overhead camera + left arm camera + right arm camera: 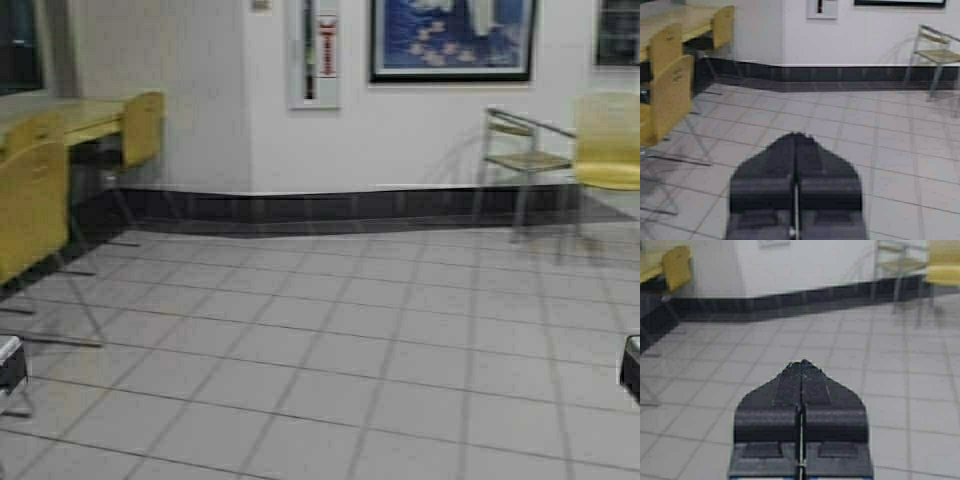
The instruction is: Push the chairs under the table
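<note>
Grey tiled floor (350, 340) fills most of the high view, with a dark baseboard band (330, 208) along a white wall (200, 90).

Chairs: three tan-yellow plywood chairs at the left of the frame. Nearest chair (30, 205) sits at the left edge, backrest facing the camera, thin metal legs splayed on the tiles. A second chair (28, 128) shows just behind it, only its top visible. The far chair (143, 125) stands in the upper left, close against the end of the table (85, 115), whose pale-wood top runs along the left wall.

Upper right of the frame: a metal-framed chair with wooden seat (525, 160) against the wall, and just beside it a pale yellow chair (607, 140) at the right edge.

Wall: a framed blue picture (450, 38) at top centre-right, and a narrow white cabinet with red lettering (315, 50) to its left.

Left gripper (796, 137): fingers pressed together, holding nothing, hanging over bare tiles; in the high view only a dark corner shows at the lower left edge (10, 362).

Right gripper (802, 364): fingers likewise closed tight, nothing between them, over open floor; a dark corner at the lower right edge (630, 368) in the high view.

Both grippers well apart from every chair.
</note>
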